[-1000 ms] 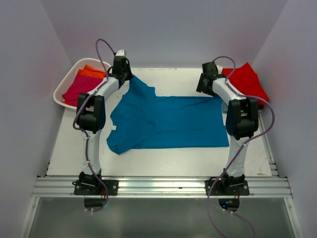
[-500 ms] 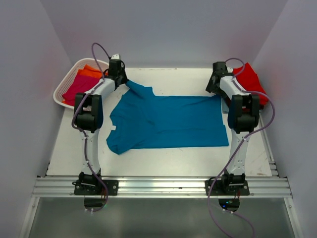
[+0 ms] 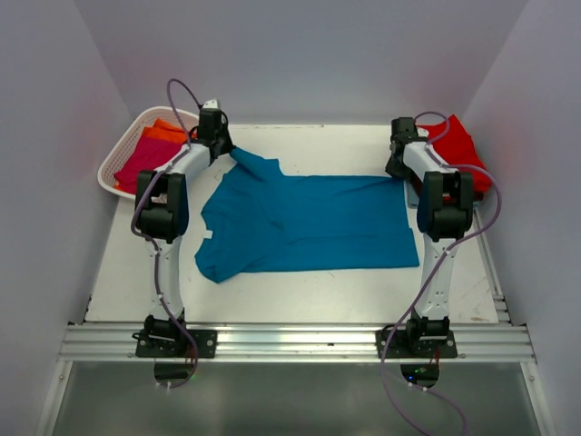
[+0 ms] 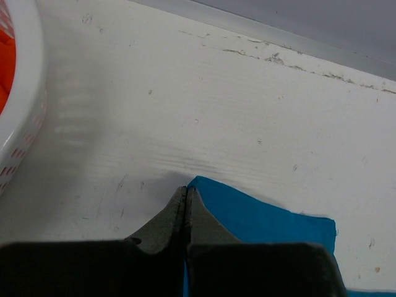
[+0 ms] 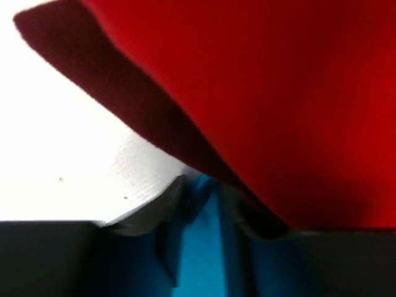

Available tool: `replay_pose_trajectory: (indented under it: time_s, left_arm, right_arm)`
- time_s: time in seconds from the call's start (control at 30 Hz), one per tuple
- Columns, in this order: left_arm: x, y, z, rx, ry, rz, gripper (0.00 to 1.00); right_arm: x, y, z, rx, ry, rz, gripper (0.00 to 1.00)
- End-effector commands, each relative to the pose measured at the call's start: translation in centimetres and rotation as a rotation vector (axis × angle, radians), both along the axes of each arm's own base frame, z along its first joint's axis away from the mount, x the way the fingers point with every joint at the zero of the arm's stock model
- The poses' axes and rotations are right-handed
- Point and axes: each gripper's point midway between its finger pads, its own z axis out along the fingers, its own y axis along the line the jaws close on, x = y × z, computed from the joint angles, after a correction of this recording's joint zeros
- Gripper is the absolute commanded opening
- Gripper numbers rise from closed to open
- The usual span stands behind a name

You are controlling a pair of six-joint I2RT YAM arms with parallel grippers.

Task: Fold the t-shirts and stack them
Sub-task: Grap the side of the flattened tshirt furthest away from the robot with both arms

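Presently the teal blue short-sleeved cloth t-shirt (image 3: 309, 222) lies spread across the middle of the white tabletop (image 3: 318, 286). Its hem is toward the right side, and its neck and sleeves are toward the left. Its far left sleeve is drawn out into a point where the left jaws meet it. In the left wrist view those jaws are clenched, the dark fingertips (image 4: 167, 216) pressed together with the teal edge held at their tips.

At the shirt's far right corner the right jaws stand either side of a ridge of teal cloth, with a narrow gap between the grey fingertips (image 5: 164, 201). That view is blurred, and I cannot tell whether they actually pinch the cloth.

Just beside them, at the far right corner of the tabletop, lies a red cloth t-shirt (image 3: 458, 145). Its edge fills the upper part of the right wrist view.

At the far left corner sits a white plastic lattice basket (image 3: 116, 150). It holds an orange shirt (image 3: 168, 132) and a magenta shirt (image 3: 145, 163), the orange one farther back.
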Motion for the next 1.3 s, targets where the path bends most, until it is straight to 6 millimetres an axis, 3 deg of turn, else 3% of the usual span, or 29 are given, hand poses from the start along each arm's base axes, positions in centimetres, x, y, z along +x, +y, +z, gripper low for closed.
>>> replay_pose_trajectory:
  time_s: [0.0,0.17,0.47,0.57,0.6,0.63,0.67,0.73,0.8,0.83,0.93,1.27]
  left_arm:
    - [0.6,0.8,4.1,-0.014,-0.081,0.017,0.00]
    - [0.5,1.1,5.0,-0.004,-0.093,0.024,0.00]
    - [-0.6,1.0,7.2,-0.019,-0.119,0.014,0.00]
    - [-1.7,0.5,7.9,-0.050,-0.119,0.000,0.00]
    - [-2.5,0.4,7.3,-0.066,-0.100,0.003,0.00]
    - [-3.0,0.2,8.3,-0.085,-0.116,-0.006,0.00]
    - [-3.9,0.0,7.5,-0.102,-0.098,-0.004,0.00]
    - [-5.0,-0.1,8.7,-0.120,-0.114,-0.006,0.00]
    - [-6.7,-0.5,7.4,-0.143,-0.075,-0.026,0.00]
    - [-7.5,-0.8,8.3,-0.155,-0.086,-0.042,0.00]
    - [-10.1,-0.8,7.8,-0.166,-0.058,-0.055,0.00]
    - [-18.7,0.7,10.0,-0.159,-0.067,-0.022,0.00]
  right_arm:
    - [0.4,-0.7,-0.1,-0.007,-0.023,-0.025,0.26]
    - [0.1,-0.6,0.8,-0.001,-0.044,-0.028,0.01]
    - [-0.4,-0.4,4.3,0.010,-0.110,-0.025,0.00]
    - [-1.5,-0.1,4.8,0.024,-0.116,-0.020,0.00]
    - [-1.8,0.0,5.7,0.030,-0.132,-0.018,0.00]
    - [-2.0,0.1,5.9,0.033,-0.136,-0.018,0.00]
    - [-2.6,0.2,6.3,0.034,-0.140,-0.017,0.00]
    - [-3.1,0.1,6.4,0.034,-0.146,-0.017,0.00]
    - [-4.1,0.1,6.7,0.033,-0.145,-0.018,0.00]
    - [-4.4,0.2,6.8,0.034,-0.148,-0.017,0.00]
    - [-5.6,0.3,7.0,0.034,-0.144,-0.018,0.00]
    - [-9.4,0.2,7.0,0.015,-0.119,-0.024,0.00]
